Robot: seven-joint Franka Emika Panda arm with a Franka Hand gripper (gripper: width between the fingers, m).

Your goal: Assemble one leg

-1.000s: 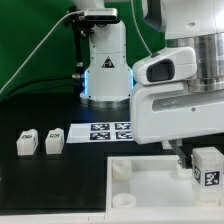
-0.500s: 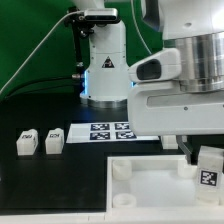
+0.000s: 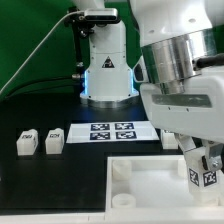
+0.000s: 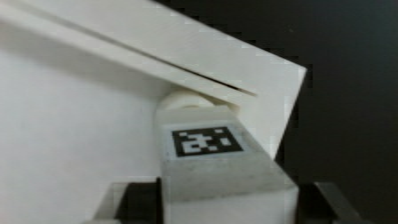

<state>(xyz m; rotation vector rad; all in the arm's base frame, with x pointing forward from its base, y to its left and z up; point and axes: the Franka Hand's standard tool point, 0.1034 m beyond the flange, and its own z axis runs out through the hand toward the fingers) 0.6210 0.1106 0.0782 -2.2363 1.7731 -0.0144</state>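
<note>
**A:** Where do we have the leg (image 3: 207, 176) at this moment?

**B:** We have it in the gripper (image 3: 204, 166), at the exterior view's right, over a corner of the tray (image 3: 150, 195). The fingers (image 4: 135, 203) sit on two opposite sides of the post and are clamped on it. One marker face is left open to the wrist camera.

**A:** What does the coming move turn on?

**B:** It turns on the line from the leg's free end to the round socket (image 4: 192, 100) in the tray's corner. In the wrist view the post runs straight out from between the fingers, and its far end overlaps that socket. So the long axis points at the hole. We judge the move calls for a push along that axis, with little sideways shift. There is only one arm, so we have no choice of hand.

**A:** Is it upright?

**B:** In the exterior view it is close to upright, perhaps leaning a little. We cannot tell whether its end already touches the socket or hangs just above.

**A:** How does it look?

**B:** It is a small white cuboid, taller than wide, with black-and-white square markers on its faces.

**A:** Is anything crowding us?

**B:** No. A spare post (image 3: 27, 143) and a second spare post (image 3: 54, 141) stand well apart on the dark table (image 3: 60, 190). The marker board (image 3: 112, 132) lies beside them.
</note>
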